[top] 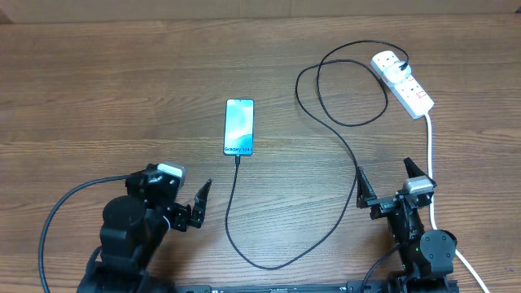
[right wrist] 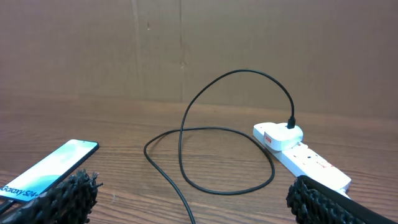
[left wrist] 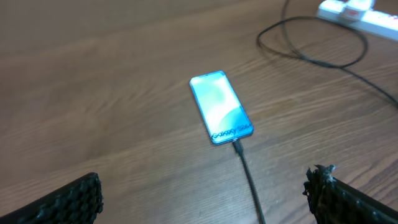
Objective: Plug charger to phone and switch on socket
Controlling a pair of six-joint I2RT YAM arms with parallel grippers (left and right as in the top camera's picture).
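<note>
White socket (top: 404, 81) far right, long axis slanting away leftward, ahead of your right gripper (top: 383, 169) (nearer arm), jaws wide, empty. Left gripper (left wrist: 205, 177) wide too, facing phone (top: 239, 127); charger (left wrist: 247, 180) looks seated.

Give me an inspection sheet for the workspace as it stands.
Surface: wooden table, grain visible.
Job's things: phone lies flat, screen lit; charger tip meets its bottom edge and looks plugged in; white plug sits in the socket; switch position unreadable.
Clutter: nothing seen.
Grippers: left gripper and right gripper both open, holding nothing, near the table's front edge.
Cables: charger loops loosely across the table; thick white cord runs from the socket past the right gripper.
Surroundings: brown panel behind the table.
</note>
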